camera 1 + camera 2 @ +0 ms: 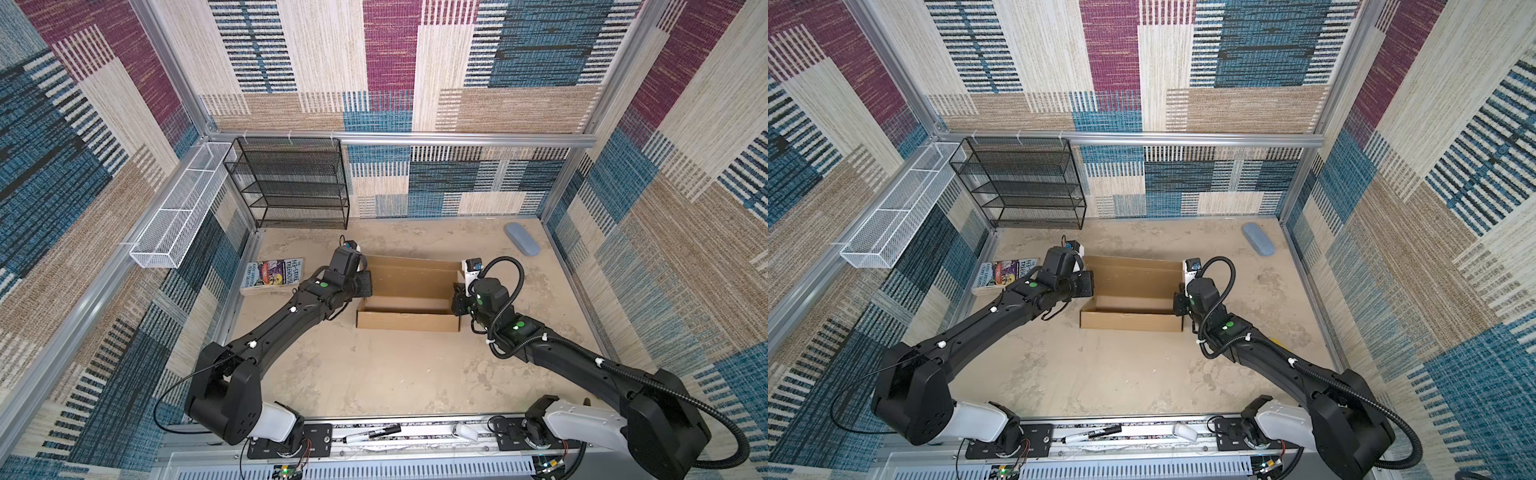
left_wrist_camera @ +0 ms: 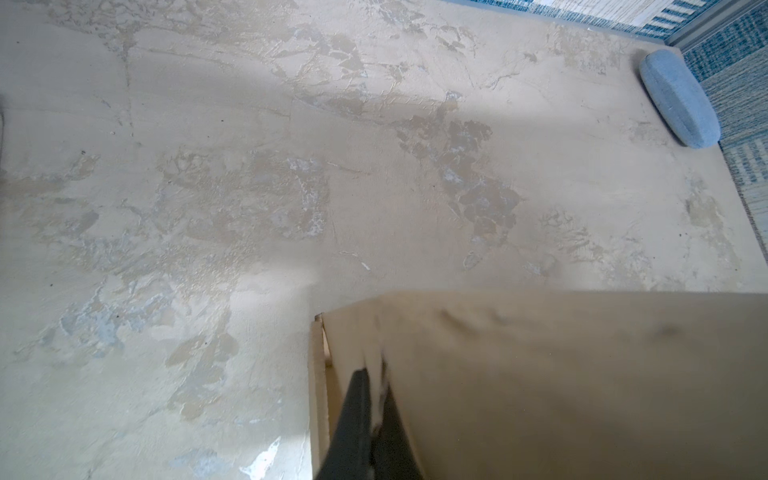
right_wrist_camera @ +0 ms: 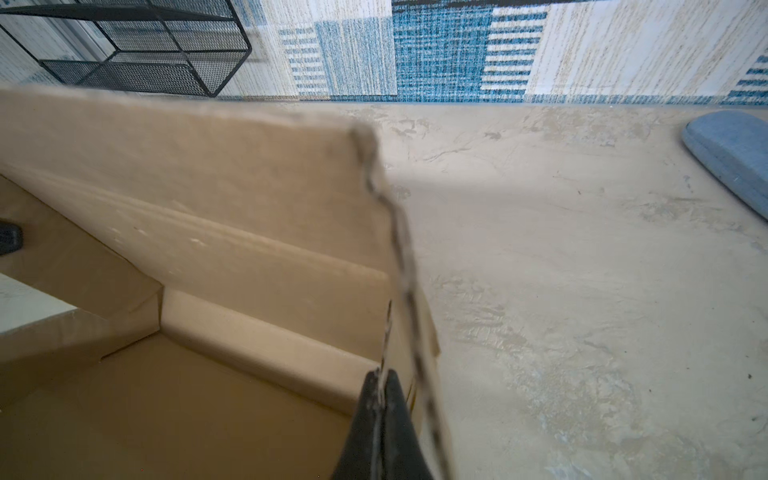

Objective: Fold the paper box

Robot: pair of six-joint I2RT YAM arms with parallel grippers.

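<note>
Count: one paper box (image 1: 407, 322), one book (image 1: 272, 274), one blue case (image 1: 522, 238), one black mesh rack (image 1: 291, 183), one white mesh basket (image 1: 178, 216), two arms.
Paper box: mid-tabletop (image 1: 374, 374) between the arms, open on top, far flap raised.
Left fingers (image 2: 357, 415): together, clamped on the box's left end.
Right fingers (image 3: 365, 424): together, pinching the thin right wall edge.
Edges: book near the left edge; case at the far right corner.
Open room: bare tabletop nearer than the box.

We see walls (image 1: 390, 62) all around with patches of blue, purple, tan and cream stripes; a sandy, blotchy floor (image 1: 374, 374); a black mesh shelf (image 1: 291, 183) at the back; a white wire basket (image 1: 178, 210) on the left wall.
</note>
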